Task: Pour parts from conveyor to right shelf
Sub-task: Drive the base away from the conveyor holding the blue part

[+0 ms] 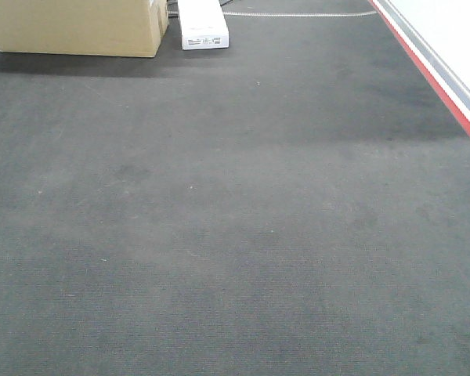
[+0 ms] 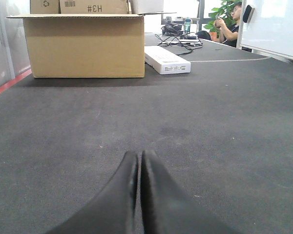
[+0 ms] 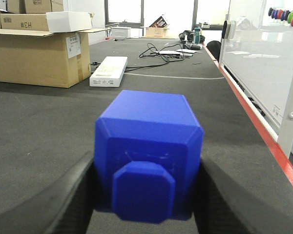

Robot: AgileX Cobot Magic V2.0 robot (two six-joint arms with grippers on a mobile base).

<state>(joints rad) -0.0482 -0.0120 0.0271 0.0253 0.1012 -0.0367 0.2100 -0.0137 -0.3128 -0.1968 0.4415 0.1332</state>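
Dark grey fabric of the wide conveyor belt point(image 1: 235, 235) spreads below me, a red side rail point(image 1: 431, 74) along its right edge. My right hand point(image 3: 147, 195) is clamped on a bright blue bevelled plastic block point(image 3: 149, 141), nearer that edge. My left hand point(image 2: 139, 158) is pressed together, empty. A brown cardboard box point(image 2: 85, 46) and flat white carton point(image 2: 167, 60) stand far left.
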